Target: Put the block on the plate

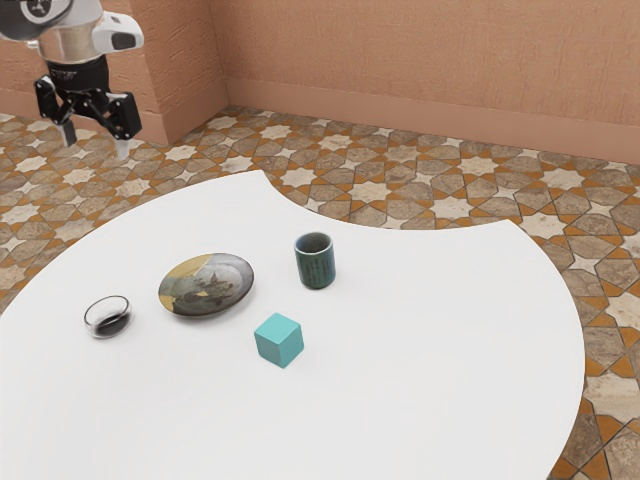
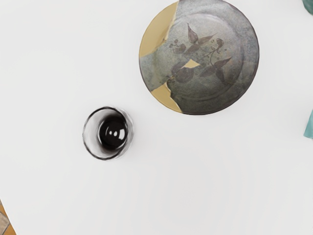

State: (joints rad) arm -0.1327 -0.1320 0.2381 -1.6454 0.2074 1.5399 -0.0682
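The 2 fingers (image 1: 122, 148) stand open, with the block (image 1: 279, 341) farther out than the plate (image 1: 210, 287).

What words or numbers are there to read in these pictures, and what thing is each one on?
There are no words or numbers I can read.
Black part of the arm: maybe tiny pale marks, too small to read.
Plate: leaves and a stem, no letters seen.
Block, cup and glass bowl: no writing on the sides that show.
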